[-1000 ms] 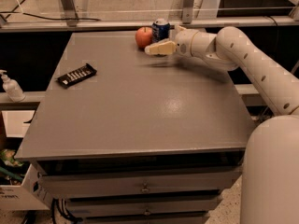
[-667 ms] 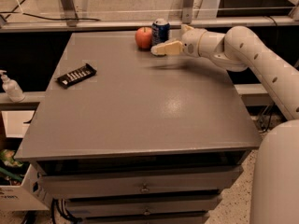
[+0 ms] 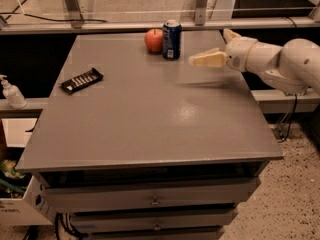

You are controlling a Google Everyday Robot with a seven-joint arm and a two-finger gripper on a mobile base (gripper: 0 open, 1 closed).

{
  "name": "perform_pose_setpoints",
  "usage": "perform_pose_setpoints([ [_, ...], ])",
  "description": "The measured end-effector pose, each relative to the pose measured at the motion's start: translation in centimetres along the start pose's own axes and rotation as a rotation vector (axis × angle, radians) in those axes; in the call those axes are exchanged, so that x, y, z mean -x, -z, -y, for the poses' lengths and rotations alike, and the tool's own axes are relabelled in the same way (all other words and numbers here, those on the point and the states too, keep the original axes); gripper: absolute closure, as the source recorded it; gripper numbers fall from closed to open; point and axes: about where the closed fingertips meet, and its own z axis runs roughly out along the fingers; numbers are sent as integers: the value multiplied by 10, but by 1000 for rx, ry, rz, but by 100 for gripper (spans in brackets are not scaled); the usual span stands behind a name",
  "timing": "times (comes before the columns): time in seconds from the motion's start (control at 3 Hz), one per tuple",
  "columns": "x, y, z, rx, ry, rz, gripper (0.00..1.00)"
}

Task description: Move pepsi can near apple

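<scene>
Cream two-finger gripper (image 3: pixel 209 46) pulled back rightward, fingers spread, empty, now clear of dark blue aluminium pepsi can (image 3: pixel 171 39) standing upright just beside round red-orange apple (image 3: pixel 154 40).

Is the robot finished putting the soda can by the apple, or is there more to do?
It looks finished. The can stands upright right beside the apple at the far end of the table; I cannot tell whether they touch. Nothing is in hand: the gripper hangs open and empty to the can's right, apart from it. Probably nothing is left but parking the arm.
</scene>
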Motion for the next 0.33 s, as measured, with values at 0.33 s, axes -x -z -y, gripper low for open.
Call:
perform_pose_setpoints([
  [0.33, -6, 19, 7, -23, -5, -4, 0],
])
